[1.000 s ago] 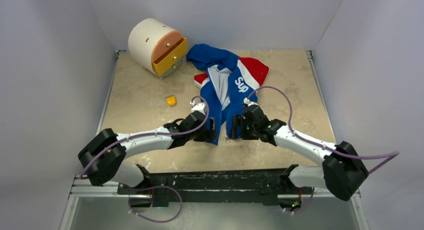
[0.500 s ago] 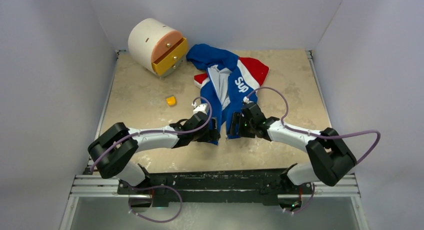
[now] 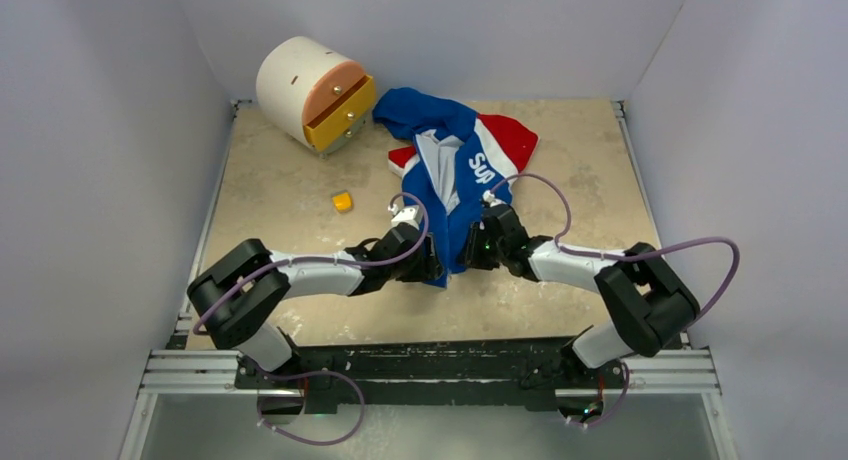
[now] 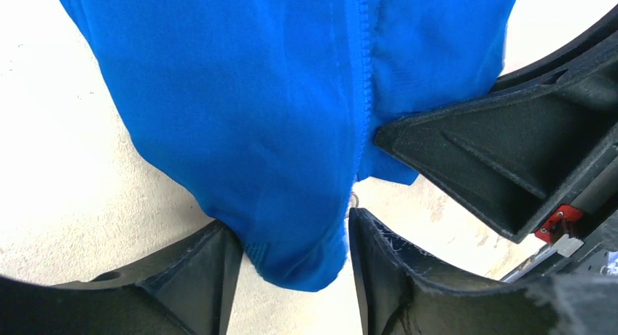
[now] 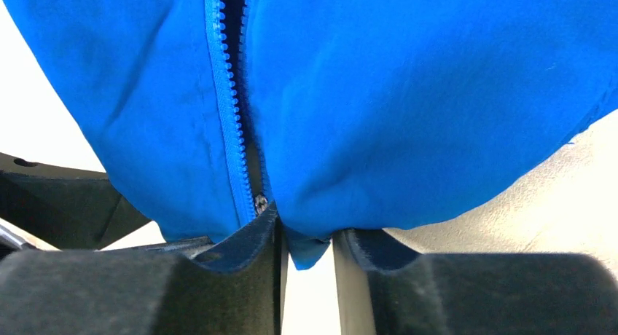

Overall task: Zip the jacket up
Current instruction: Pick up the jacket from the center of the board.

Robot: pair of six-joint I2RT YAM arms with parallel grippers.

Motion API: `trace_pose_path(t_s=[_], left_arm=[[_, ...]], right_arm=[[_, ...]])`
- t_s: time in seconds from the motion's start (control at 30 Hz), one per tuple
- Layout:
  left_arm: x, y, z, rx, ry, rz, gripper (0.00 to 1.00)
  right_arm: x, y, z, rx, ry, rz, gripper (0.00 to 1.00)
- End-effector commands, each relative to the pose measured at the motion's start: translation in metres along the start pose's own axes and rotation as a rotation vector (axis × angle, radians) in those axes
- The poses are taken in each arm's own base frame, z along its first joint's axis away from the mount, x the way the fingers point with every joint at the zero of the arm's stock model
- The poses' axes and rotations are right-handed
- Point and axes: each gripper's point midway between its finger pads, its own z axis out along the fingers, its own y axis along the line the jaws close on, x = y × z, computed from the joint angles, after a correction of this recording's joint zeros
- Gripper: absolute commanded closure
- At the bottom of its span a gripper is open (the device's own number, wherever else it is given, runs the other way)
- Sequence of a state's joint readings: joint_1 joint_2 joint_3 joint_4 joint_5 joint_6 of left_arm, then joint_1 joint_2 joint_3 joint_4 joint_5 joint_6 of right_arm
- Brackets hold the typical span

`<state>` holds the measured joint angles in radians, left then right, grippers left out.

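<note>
Your workspace is a mottled beige stone-look table [image 3: 270,180], boxed in by plain white walls [image 3: 100,130]. The soft royal-blue fabric jacket with white and red panels and white lettering [image 3: 452,205] lies crumpled from the table's far middle towards you. Its collar end is near the back wall and its blue hem is at the centre.

Just left of the collar, a white cylinder lying on its side with an orange-and-yellow drawer face [image 3: 295,85] almost touches the fabric.

Your white-and-black left arm [image 3: 310,272] and right arm [image 3: 575,265] reach in low from either side and meet at the hem, each trailing a loop of purple cable [image 3: 560,195].

Your left gripper [image 4: 291,277] stands about half open. A bunched corner of the hem fills the gap and touches both fingers.

Your right gripper [image 5: 306,255] has its jaws narrow, pinching a small fold of the hem's edge just beside the blue zipper teeth [image 5: 233,138]. The two rows of teeth gape apart up the front. A small metal piece [image 5: 259,202] at the bottom of the zipper rests against the inner finger.

In the left wrist view, the right gripper's black finger crowds in from the side, pressed against the same blue cloth.

A small yellow block [image 3: 342,201] sits alone on the table, left of the jacket and well apart from both grippers.
</note>
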<state>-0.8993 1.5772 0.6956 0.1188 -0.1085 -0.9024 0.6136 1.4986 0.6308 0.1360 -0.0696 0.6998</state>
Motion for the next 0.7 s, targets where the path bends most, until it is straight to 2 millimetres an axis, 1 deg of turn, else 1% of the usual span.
trace_pose_path(t_s=[0.0,0.1,0.2,0.23,0.27,0.33,0.4,0.47,0.53,0.57,0.6,0.67], left_arm=[[0.020,0.011,0.005,-0.025,0.061,-0.007,0.48],[0.018,0.010,0.006,-0.023,0.051,-0.010,0.60],[0.017,0.008,0.006,-0.009,0.045,-0.010,0.73],[0.017,0.007,0.006,-0.005,0.046,-0.011,0.77],[0.017,0.007,0.006,-0.005,0.047,-0.011,0.79],[0.017,0.007,0.006,-0.006,0.047,-0.009,0.84],[0.018,0.009,0.006,-0.008,0.048,-0.009,0.88],[0.019,0.009,0.005,-0.007,0.048,-0.007,0.94],[0.018,0.008,0.005,0.000,0.049,-0.002,0.96],[0.019,0.007,0.004,0.006,0.054,0.002,0.94],[0.020,0.006,0.004,0.010,0.060,0.007,0.90],[0.021,0.002,0.002,0.025,0.072,0.016,0.79]], right_arm=[[0.034,-0.027,0.002,0.053,0.078,0.004,0.75],[0.035,-0.034,0.000,0.064,0.061,0.008,0.86],[0.035,-0.044,-0.007,0.099,0.053,0.015,0.87],[0.036,-0.049,-0.010,0.122,0.053,0.009,0.83],[0.036,-0.054,-0.013,0.145,0.054,0.006,0.75],[0.037,-0.060,-0.023,0.180,0.055,-0.006,0.52],[0.040,-0.063,-0.034,0.197,0.062,-0.015,0.41],[0.042,-0.060,-0.045,0.185,0.071,-0.022,0.35],[0.042,-0.055,-0.056,0.169,0.073,-0.023,0.31],[0.038,-0.050,-0.061,0.153,0.055,-0.028,0.30],[0.038,-0.047,-0.063,0.137,0.058,-0.028,0.29],[0.040,-0.037,-0.069,0.088,0.065,-0.007,0.27]])
